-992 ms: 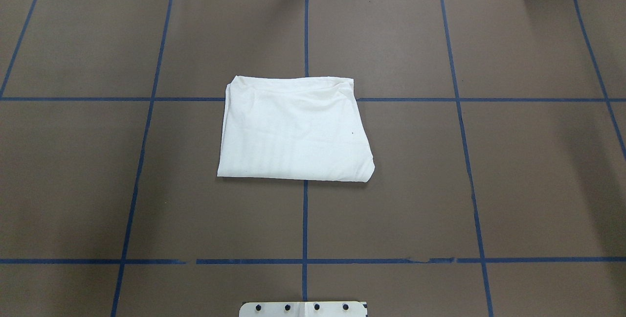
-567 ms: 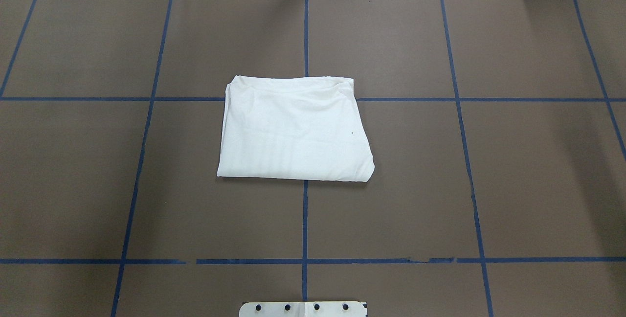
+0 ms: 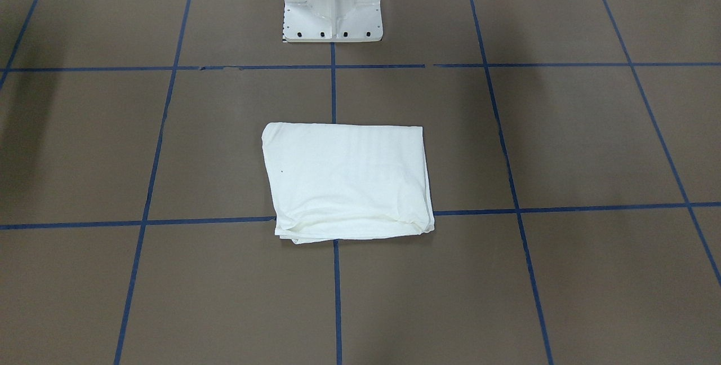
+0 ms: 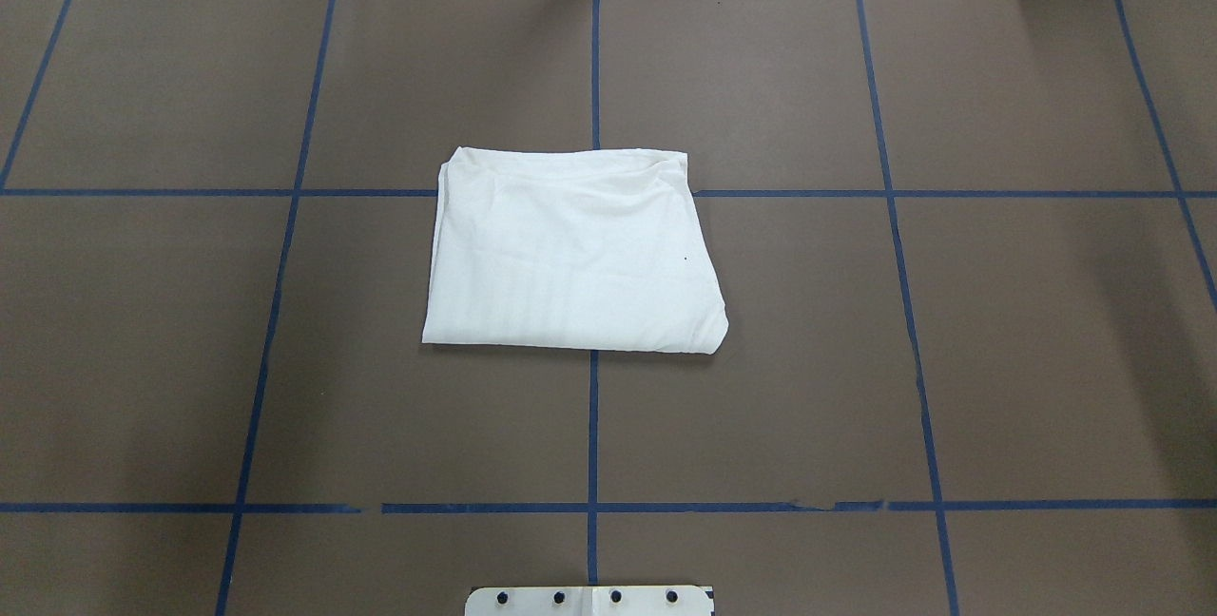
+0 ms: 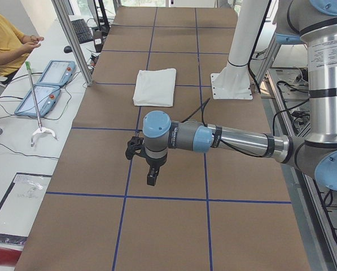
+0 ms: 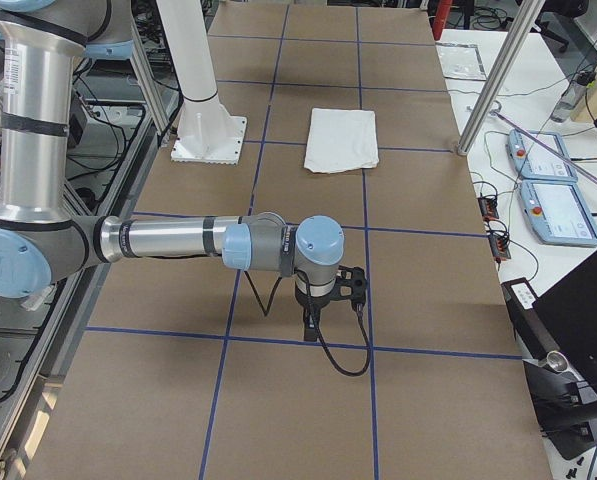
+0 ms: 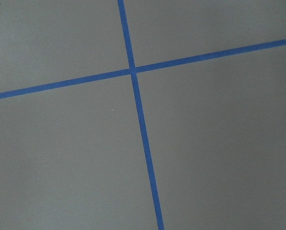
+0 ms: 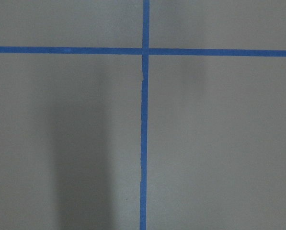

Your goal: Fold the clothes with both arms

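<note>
The shirt (image 4: 575, 255) lies folded into a compact rectangle at the middle of the table (image 4: 998, 359) — the folding looks finished, with at most a tidy-up left. The left gripper (image 5: 151, 179) and right gripper (image 6: 311, 322) hang well apart from it, nothing visibly in them; how far open, I cannot tell. No writing shows on the shirt.

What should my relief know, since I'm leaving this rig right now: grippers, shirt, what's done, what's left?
Left gripper: away from the shirt, over bare table at the robot's left end; the side view cannot show whether it is open or shut.
Right gripper: likewise at the right end; state cannot be told.
Shirt: mid-table, a flat folded rectangle lying across the blue tape lines.
Done: folding looks complete.
Left: probably only a check; the far edge's layers sit slightly uneven.
</note>
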`<state>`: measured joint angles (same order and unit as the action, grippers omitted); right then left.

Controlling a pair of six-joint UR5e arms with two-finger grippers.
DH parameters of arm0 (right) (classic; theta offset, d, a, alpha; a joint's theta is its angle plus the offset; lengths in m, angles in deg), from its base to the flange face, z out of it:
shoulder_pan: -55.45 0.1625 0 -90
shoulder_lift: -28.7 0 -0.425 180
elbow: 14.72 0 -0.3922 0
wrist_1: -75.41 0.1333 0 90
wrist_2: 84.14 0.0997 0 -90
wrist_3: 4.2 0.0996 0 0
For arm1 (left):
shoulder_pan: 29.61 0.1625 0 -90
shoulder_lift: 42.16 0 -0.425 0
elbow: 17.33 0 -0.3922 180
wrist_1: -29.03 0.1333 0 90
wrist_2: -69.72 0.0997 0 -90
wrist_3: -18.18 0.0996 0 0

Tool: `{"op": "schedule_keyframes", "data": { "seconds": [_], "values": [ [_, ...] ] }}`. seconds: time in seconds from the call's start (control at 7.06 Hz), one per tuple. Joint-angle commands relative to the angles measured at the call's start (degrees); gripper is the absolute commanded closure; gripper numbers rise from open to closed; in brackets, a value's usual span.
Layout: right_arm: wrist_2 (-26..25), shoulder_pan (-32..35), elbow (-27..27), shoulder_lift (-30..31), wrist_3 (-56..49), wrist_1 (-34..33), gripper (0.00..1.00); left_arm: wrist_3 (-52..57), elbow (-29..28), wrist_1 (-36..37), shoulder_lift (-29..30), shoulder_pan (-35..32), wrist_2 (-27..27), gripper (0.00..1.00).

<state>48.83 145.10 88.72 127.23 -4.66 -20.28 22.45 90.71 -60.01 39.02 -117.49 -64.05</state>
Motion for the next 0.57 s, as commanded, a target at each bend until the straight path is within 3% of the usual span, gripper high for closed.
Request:
{"op": "schedule_keyframes", "data": {
  "seconds": [0.0,0.42],
  "values": [
    [0.01,-0.01,0.01,-0.18,0.02,0.07,0.0,-0.04,0.24,0.01,-0.06,-0.01,0.08,0.0],
    [0.19,0.08,0.01,-0.1,-0.07,0.07,0.0,0.04,0.24,0.01,-0.06,-0.01,-0.01,0.0]
  ]
}}
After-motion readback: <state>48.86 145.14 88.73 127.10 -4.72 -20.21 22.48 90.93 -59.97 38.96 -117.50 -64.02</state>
